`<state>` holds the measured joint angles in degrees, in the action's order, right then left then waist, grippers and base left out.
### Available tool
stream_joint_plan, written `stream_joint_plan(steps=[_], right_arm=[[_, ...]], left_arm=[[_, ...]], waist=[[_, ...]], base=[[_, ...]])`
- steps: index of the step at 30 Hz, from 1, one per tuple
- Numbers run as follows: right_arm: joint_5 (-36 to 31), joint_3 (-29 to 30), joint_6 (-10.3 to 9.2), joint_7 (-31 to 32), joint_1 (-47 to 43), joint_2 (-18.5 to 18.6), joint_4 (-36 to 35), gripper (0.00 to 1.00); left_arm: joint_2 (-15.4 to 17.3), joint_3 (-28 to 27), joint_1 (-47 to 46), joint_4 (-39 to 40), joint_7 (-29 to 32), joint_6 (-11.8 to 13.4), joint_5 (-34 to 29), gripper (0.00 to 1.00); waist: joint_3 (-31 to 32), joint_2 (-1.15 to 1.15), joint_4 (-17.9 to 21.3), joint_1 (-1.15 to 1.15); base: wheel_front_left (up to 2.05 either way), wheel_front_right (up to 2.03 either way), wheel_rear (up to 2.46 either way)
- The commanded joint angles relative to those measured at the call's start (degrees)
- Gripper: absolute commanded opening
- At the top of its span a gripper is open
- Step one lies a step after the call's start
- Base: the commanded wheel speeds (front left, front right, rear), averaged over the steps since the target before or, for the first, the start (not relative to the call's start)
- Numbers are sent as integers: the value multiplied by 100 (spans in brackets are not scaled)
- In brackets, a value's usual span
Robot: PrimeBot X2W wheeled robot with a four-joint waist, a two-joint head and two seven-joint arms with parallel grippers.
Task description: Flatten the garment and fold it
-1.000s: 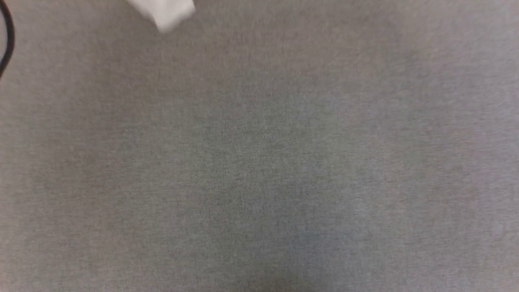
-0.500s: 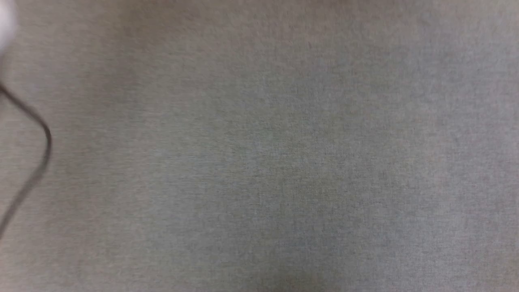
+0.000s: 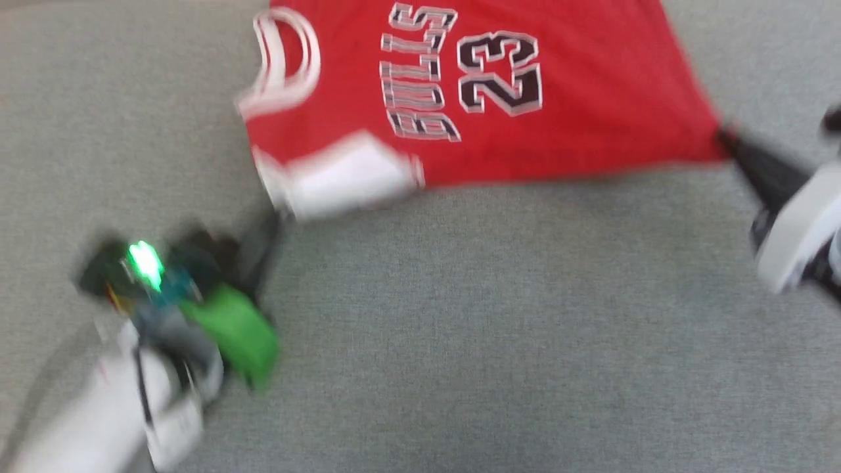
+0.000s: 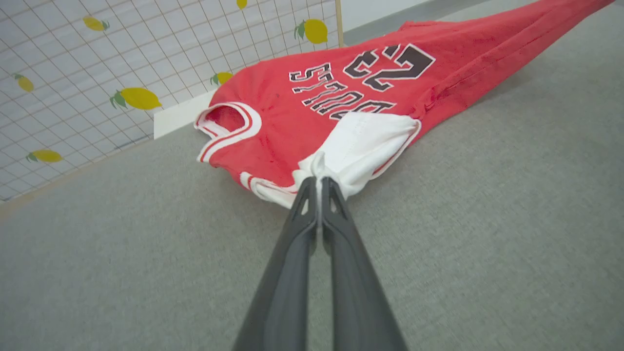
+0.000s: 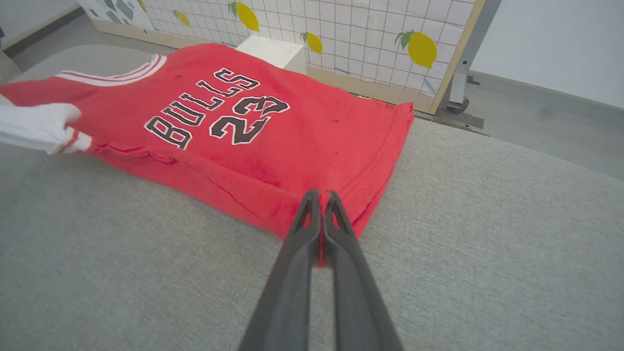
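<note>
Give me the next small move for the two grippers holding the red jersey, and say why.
Probably lower both arms together, keeping tension, to lay the red jersey-style shirt with black lettering flat on the grey fabric surface. The left gripper is shut on its white sleeve, the right gripper on its red hem corner, and the near edge looks creased between them.

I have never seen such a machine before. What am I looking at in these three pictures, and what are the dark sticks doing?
It is a robot with two arms. One picture looks down from a camera on its head; the other two come from cameras on its wrists, looking along each claw, the dark sticks. A red jersey lies on a grey surface. The left claw is shut on its white sleeve; the right claw is shut on a bottom corner. The cloth is stretched between them.
</note>
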<state>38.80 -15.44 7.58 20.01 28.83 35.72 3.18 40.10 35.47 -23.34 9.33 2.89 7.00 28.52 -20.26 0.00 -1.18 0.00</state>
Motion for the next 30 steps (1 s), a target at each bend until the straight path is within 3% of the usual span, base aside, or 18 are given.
stream_joint_plan(steps=[1,7,14,21,26,30], right_arm=[[0,60,-9,76,-317,-54,-76,0],[42,122,-9,530,-1736,-113,-208,0],[245,518,-9,996,-3135,-272,-210,0],[293,1021,-9,1542,-4324,-520,-482,0],[176,1477,-9,1444,-4557,-793,-897,0],[-30,1660,-9,1287,-4214,-827,-1201,0]], left_arm=[[72,40,284,97,113,123,124,0],[131,344,1280,100,709,234,753,0],[243,629,2234,18,1225,118,1583,0],[598,591,2887,444,1449,136,2170,0],[778,346,3007,795,1102,362,2038,0],[819,202,2634,1052,933,307,1765,0]], waist=[[194,0,3,0],[609,0,-39,0],[1117,0,-104,0],[1372,0,-123,0],[1409,0,-93,0],[1323,0,-55,0]], base=[[0,0,0],[0,0,0],[0,0,0],[0,0,0],[0,0,0],[0,0,0]])
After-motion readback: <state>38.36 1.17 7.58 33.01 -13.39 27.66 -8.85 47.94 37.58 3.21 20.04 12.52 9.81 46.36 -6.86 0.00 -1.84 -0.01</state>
